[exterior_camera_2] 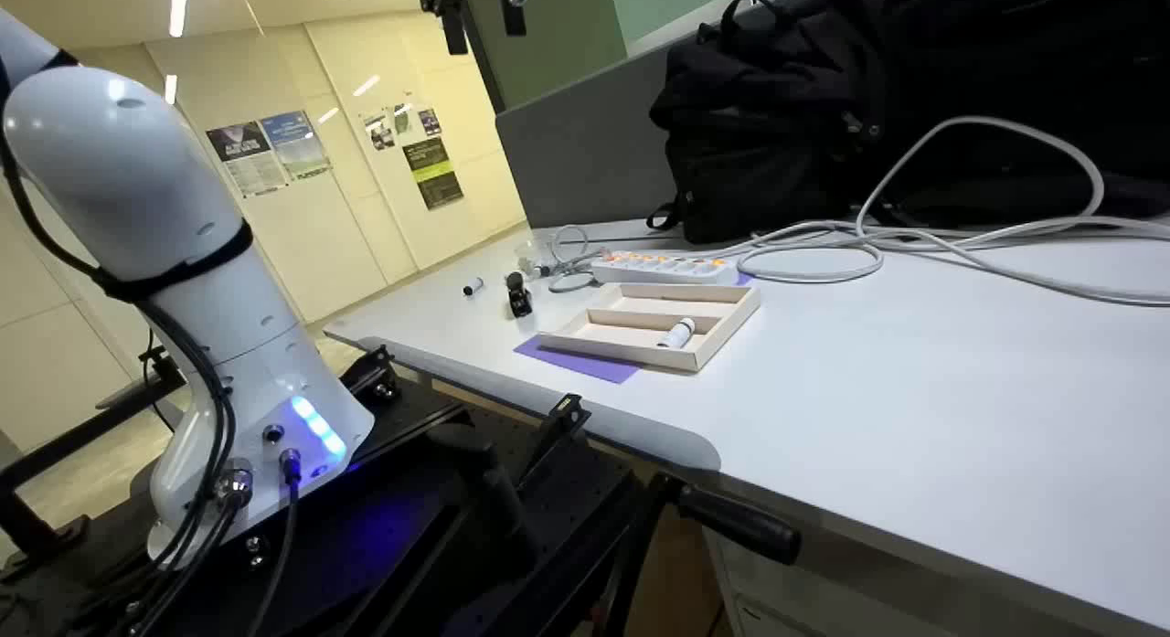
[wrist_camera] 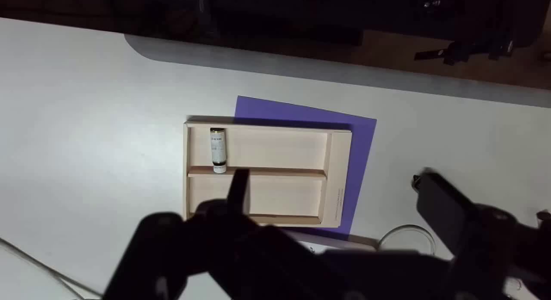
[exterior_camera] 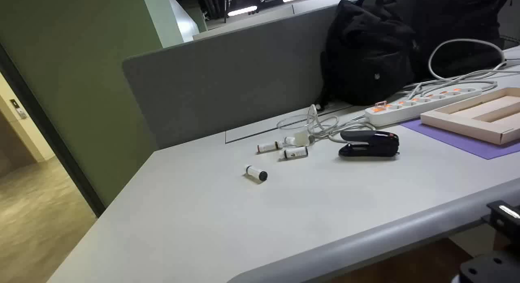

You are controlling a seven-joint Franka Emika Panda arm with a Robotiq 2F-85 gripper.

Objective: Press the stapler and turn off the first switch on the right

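The black stapler (exterior_camera: 371,144) lies on the white table in an exterior view, left of the power strip. It also shows small in an exterior view (exterior_camera_2: 519,295). In the wrist view only its black end (wrist_camera: 416,182) shows beside a fingertip; the rest is hidden. The white power strip (exterior_camera: 426,105) has a row of orange switches and sockets; it also shows in an exterior view (exterior_camera_2: 663,268). In the wrist view my gripper hides most of it. My gripper (exterior_camera_2: 485,32) is open and empty, high above the table; its spread fingers show in the wrist view (wrist_camera: 335,176).
A shallow cardboard tray (exterior_camera_2: 622,349) holding a white vial (exterior_camera_2: 677,333) rests on a purple sheet (exterior_camera_2: 585,363) near the strip. Several small vials (exterior_camera: 295,152) lie near the stapler. White cables (exterior_camera_2: 813,262) loop behind. A black backpack (exterior_camera: 365,51) leans on the grey partition (exterior_camera: 243,84).
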